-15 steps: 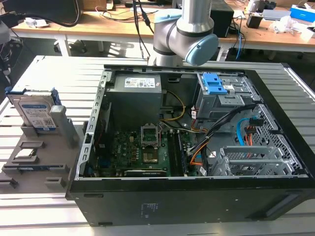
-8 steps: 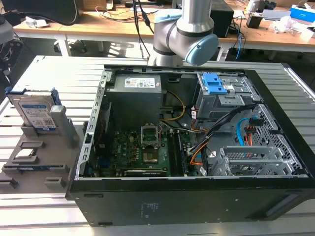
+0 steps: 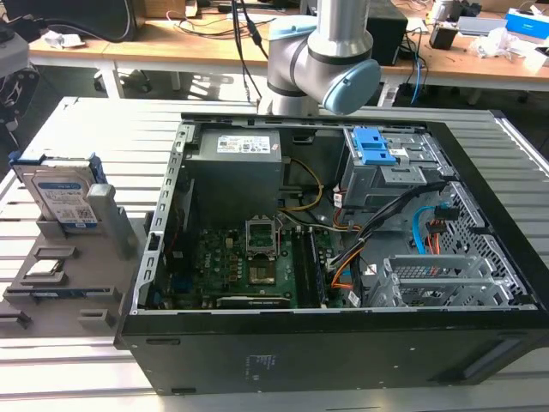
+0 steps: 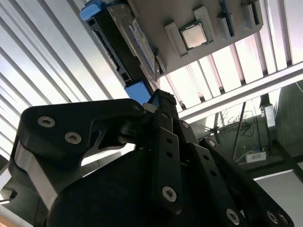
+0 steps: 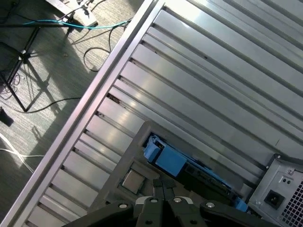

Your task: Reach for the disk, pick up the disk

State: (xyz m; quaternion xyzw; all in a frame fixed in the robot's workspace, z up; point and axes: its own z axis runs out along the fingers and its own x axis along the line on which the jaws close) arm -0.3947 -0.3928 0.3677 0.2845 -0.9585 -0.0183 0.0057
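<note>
Silver metal hard drive, blue-bracketed, stands upright in a grey holder; black gripper, fingers together, hangs clear of it.

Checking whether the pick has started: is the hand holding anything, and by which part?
Nothing: the disk stands in its grey holder, apart from the hand.

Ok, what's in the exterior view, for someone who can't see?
An open black computer case lies on a slatted metal table. At the exterior view's left, the disk stands in a grey holder; a robot arm rises behind the case.
</note>
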